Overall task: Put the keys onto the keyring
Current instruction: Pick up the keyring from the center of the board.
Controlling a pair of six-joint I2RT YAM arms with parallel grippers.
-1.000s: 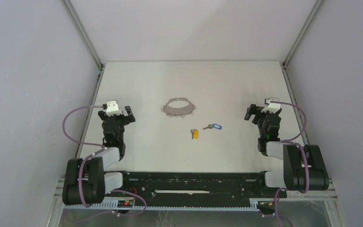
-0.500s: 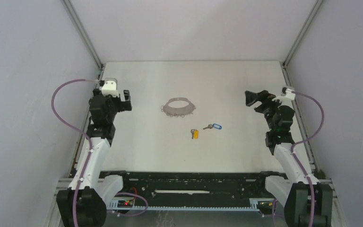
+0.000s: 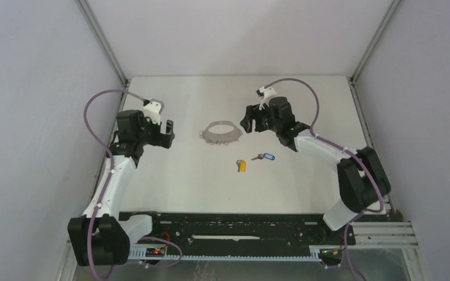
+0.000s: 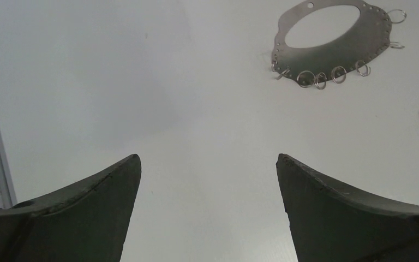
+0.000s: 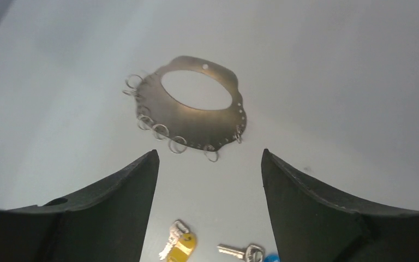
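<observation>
Two arms start from bases at the near edge of the table [image 3: 181, 187]. The L arm runs up the left side, its forearm leaning toward the far end and its wrist turned inward. The R arm bends at an elbow near the right edge, then stretches diagonally toward the far-left, with its purple cable looping over the wrist.

Next out, approx mid-table, lie the keys, flat and apart from each other. The yellow key [image 3: 241, 165] is nearer, and the blue key [image 3: 264, 157] is just beyond it to the right. Neither is touched by anything.

Farther on, the keyring [image 3: 221, 139] lies flat, its small loops strung along the near edge (seven or so, by the left wrist view), w/ no key on it.

The left gripper [image 3: 168, 134] sits left of the keyring, well apart from it, jaws spread wide w/ nothing between them. The right gripper [image 3: 249, 124] is just beside the keyring's right edge, looking down over it from the right. Its jaws are also parted and hold nothing. In its wrist view the keyring shows beyond the gap between the fingers, with both keys below.
</observation>
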